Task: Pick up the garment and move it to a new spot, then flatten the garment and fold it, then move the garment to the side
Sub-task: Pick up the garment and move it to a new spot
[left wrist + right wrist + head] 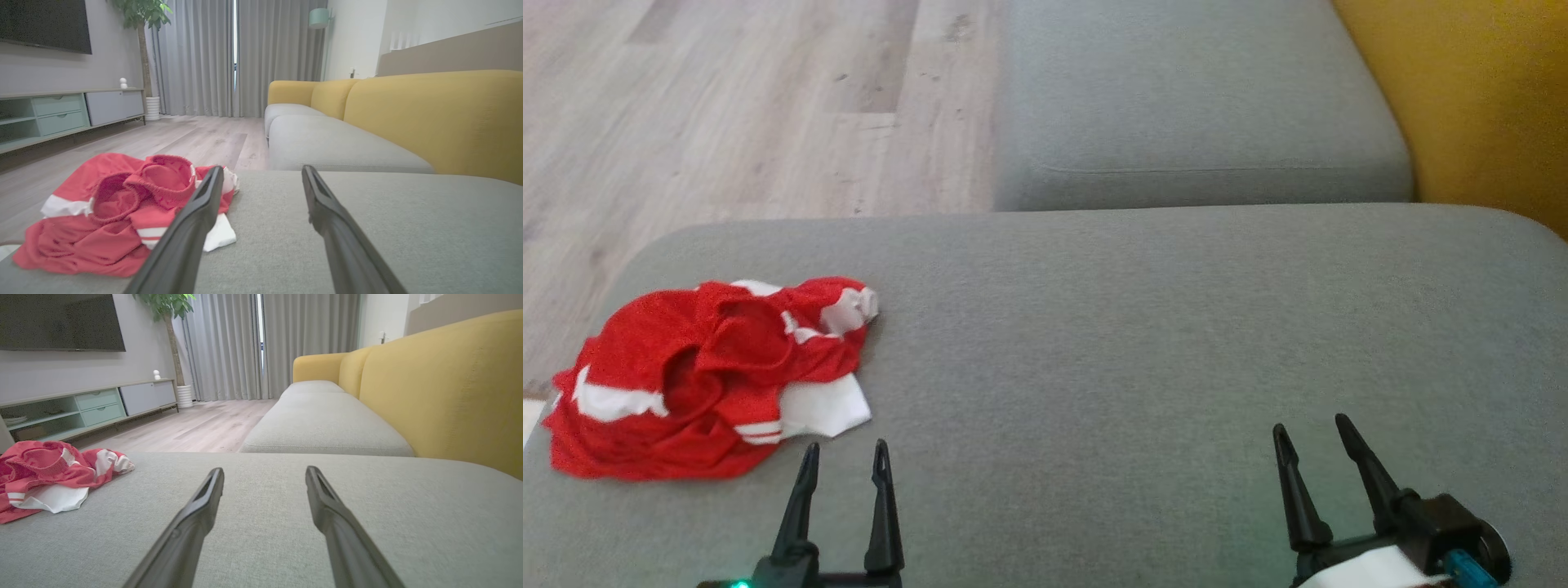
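The garment (707,376) — a red piece with white bands and a white panel — lies in a crumpled heap on the grey seat cushion (1143,327), near the cushion's left end and close to the edge above the wooden floor (727,106); its folds lie one over another, and no part of it is spread flat.

The left gripper (845,447) stands just beside the heap, at its near right corner; its two fingers are spread wide and nothing is between them. In the left wrist view one finger passes in front of the cloth, but I cannot tell whether it touches it. The right gripper (1311,425) is well apart from the garment, over the bare right part of the cushion; its fingers are also wide apart and it holds nothing.

As I judge it, the task is at its very beginning. The garment is not lifted and is not at any new spot that I could recognise; the flattening, the folding and the moving to the side are all left to do.

The step in hand seems to be the pick-up, and the left gripper is the better placed for it — it needs only to reach a little forward and to its left to meet the cloth. The broad bare middle of the cushion would give room for a new spot and for spreading; the yellow backrest (1486,98) closes the right side.
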Controlling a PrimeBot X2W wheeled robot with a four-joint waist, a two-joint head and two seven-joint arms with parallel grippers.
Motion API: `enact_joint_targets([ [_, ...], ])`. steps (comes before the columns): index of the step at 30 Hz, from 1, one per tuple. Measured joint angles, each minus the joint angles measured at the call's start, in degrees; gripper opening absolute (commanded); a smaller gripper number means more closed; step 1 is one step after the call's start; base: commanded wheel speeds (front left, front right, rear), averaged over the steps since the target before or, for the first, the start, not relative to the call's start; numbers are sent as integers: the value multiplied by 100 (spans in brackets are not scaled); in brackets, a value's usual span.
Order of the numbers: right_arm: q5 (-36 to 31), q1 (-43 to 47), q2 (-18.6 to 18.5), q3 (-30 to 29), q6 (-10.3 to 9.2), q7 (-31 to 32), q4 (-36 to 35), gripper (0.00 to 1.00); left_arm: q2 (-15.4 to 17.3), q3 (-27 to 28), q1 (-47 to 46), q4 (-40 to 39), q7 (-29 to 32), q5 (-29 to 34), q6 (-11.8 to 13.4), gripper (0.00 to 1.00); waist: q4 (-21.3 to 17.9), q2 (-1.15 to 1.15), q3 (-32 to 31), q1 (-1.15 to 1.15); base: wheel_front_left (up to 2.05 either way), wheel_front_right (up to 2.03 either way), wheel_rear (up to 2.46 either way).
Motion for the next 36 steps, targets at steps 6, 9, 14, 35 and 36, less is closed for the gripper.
enact_joint_targets([
  [6,75,3,0,22,0,0,5,100,3,25,-2,83,0,43,-3,100,425,0,51,0,0,0,0],
  [9,111,4,0,58,0,0,3,100,5,92,-3,114,0,60,-10,100,696,0,72,0,0,0,0],
  [14,126,-4,-1,94,0,0,0,100,13,187,-4,213,0,163,-86,100,1175,0,119,0,0,0,0],
  [35,-24,-21,0,108,0,0,3,100,290,374,-854,-112,0,561,-474,100,2123,0,636,0,0,0,0],
  [36,-84,-24,0,99,0,0,2,100,346,359,-1051,-144,-1,580,-543,100,2124,0,690,0,0,0,0],
])
